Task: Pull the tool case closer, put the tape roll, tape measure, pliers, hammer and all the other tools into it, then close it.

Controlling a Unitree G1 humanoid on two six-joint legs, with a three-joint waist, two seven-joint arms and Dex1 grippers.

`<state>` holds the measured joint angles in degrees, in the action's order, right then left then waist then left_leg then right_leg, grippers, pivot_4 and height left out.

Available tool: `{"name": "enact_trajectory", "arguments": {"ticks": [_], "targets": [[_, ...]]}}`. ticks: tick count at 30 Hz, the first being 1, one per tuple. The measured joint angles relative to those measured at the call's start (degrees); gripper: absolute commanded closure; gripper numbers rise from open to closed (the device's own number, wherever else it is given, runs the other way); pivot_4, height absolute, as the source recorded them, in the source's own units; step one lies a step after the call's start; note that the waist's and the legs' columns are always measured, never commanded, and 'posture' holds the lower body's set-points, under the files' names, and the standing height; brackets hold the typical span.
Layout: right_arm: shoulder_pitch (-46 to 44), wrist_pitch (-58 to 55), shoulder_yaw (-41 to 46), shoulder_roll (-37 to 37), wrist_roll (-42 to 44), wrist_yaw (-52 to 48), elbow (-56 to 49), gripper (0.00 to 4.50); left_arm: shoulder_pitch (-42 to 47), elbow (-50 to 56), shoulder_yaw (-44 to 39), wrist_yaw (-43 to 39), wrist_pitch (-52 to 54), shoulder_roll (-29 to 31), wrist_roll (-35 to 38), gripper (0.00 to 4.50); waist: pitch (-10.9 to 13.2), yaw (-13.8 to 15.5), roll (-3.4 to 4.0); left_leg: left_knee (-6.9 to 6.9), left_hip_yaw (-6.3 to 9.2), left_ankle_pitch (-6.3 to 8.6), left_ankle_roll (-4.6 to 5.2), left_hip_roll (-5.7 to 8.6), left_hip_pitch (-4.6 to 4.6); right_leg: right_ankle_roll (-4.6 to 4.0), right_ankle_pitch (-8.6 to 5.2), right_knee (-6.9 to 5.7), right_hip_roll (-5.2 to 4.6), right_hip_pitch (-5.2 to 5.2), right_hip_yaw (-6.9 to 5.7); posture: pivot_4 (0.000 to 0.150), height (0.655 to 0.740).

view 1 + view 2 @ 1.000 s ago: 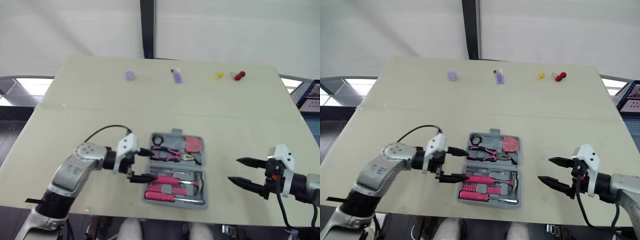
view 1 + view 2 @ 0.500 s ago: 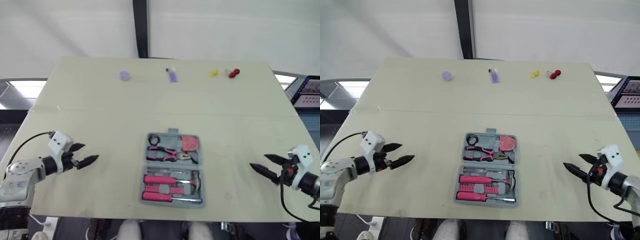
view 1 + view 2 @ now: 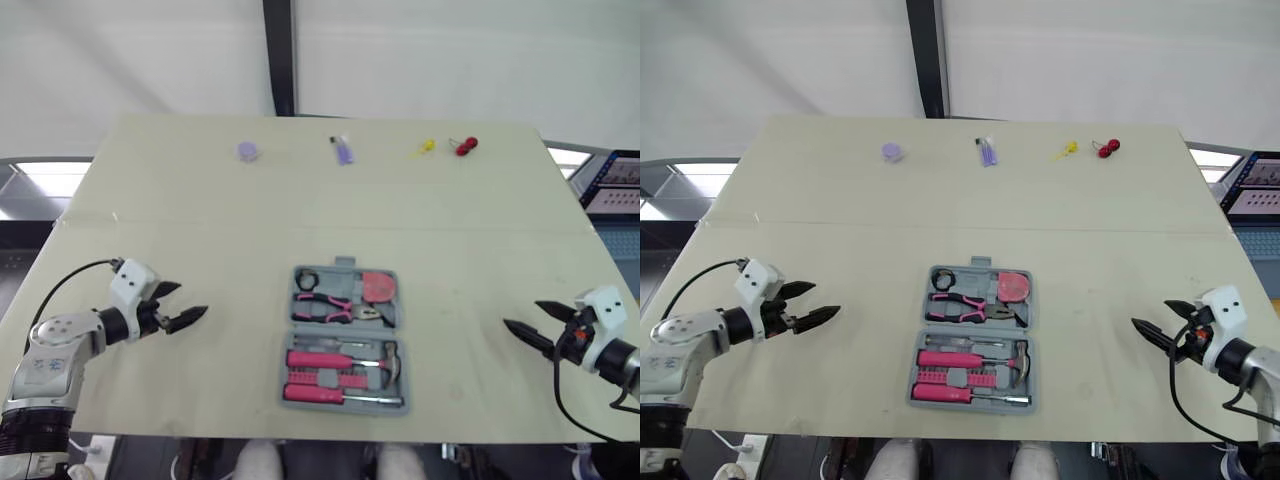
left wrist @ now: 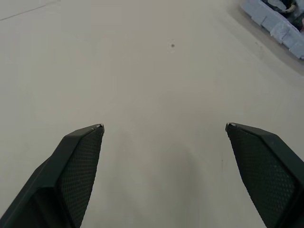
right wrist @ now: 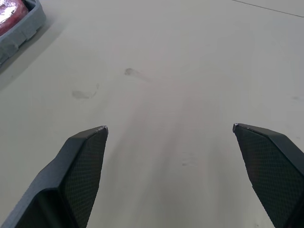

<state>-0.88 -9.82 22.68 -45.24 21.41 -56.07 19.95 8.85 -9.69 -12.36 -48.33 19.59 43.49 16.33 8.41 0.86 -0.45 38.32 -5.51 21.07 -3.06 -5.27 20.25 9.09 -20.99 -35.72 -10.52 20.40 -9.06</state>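
The grey tool case (image 3: 296,340) lies open near the table's front edge, in the middle. Its far half holds a black tape roll (image 3: 309,280), a pink tape measure (image 3: 377,286) and pink-handled pliers (image 3: 335,305). Its near half holds a hammer (image 3: 390,360) and pink-handled screwdrivers (image 3: 322,358). My left gripper (image 3: 188,302) hovers open over bare table, well to the left of the case and pointing at it. My right gripper (image 3: 524,315) is open too, far to the right of the case. A corner of the case (image 4: 280,19) shows in the left wrist view.
Along the table's far edge lie a small purple disc (image 3: 248,151), a purple and white item (image 3: 343,152), a yellow piece (image 3: 426,148) and a red piece (image 3: 464,147). A screen (image 3: 612,185) stands beyond the table's right side.
Both grippers have drawn away from the case: the left from its left edge out to the left, the right further right. The left then crept slightly back. The camera view shifted.
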Motion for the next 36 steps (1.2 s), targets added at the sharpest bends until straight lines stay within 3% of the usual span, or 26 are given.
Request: {"name": "enact_trajectory", "arguments": {"ticks": [2,4,5,14,20,24,25,36], "targets": [[0.0,0.0,0.0,0.0,0.0,0.0,0.4,0.00,0.1,0.0,0.3,0.1,0.2,0.0,-0.2,0.09,0.0,0.0,0.00,0.27,-0.38,0.00,-0.01,-0.07,-0.10,0.00,0.00,-0.16,0.01,0.26,0.08,0.150,0.7400],[-0.3,0.5,0.0,0.0,0.0,0.0,0.5,0.00,0.0,0.0,0.7,0.2,0.4,-0.1,-0.4,0.09,0.0,1.0,-0.24,0.37,-3.49,0.19,-0.18,-0.86,-0.67,-0.39,0.01,-1.03,0.13,1.73,1.19,0.150,0.7400],[-0.1,1.0,0.0,0.0,0.0,0.0,0.6,0.00,0.2,0.1,1.2,0.2,0.5,-0.3,-0.5,0.09,0.0,1.2,-0.38,-0.08,-3.89,0.25,-0.12,-0.77,-0.89,-0.40,0.01,-1.14,0.12,1.92,1.57,0.150,0.7400],[0.1,1.0,0.0,0.2,0.0,-0.2,0.4,0.00,1.7,2.1,2.3,0.7,1.4,-1.6,-0.5,0.09,-0.1,-2.2,-0.22,-0.29,-3.57,0.25,-0.11,-0.67,-1.06,-0.38,0.02,-1.10,0.13,1.81,1.42,0.150,0.7400],[0.1,1.0,0.0,0.2,0.2,-1.9,0.2,0.00,1.0,2.8,2.3,0.8,1.9,-1.9,-0.5,0.09,-0.1,-2.4,-0.22,-0.35,-3.41,0.26,-0.10,-0.66,-0.96,-0.38,0.02,-1.10,0.09,1.71,1.37,0.150,0.7400],[0.0,1.0,-0.1,0.2,0.2,-2.1,0.2,0.00,0.9,4.2,2.4,0.9,2.5,-2.2,-0.5,0.09,0.0,-3.1,0.25,-0.54,-0.17,0.26,-0.07,-0.18,-0.29,-0.34,0.04,0.11,-0.23,-0.49,-1.01,0.150,0.7400],[-0.2,0.9,-0.2,0.2,0.2,-2.1,0.0,0.00,1.0,4.4,2.4,1.0,2.5,-2.2,-0.5,0.09,0.1,-3.1,0.30,-0.19,0.00,0.25,-0.12,-0.25,-0.59,-0.34,0.04,-0.18,-0.13,-0.37,-1.00,0.150,0.7400],[-0.8,0.9,-0.3,0.2,0.1,-1.8,-0.4,0.00,1.0,4.4,2.5,1.3,3.0,-2.4,-0.5,0.09,0.1,-1.0,0.24,-0.06,-0.27,0.26,-0.13,-0.20,-0.51,-0.34,0.04,-0.10,-0.10,-0.19,-0.79,0.150,0.7400]]}}
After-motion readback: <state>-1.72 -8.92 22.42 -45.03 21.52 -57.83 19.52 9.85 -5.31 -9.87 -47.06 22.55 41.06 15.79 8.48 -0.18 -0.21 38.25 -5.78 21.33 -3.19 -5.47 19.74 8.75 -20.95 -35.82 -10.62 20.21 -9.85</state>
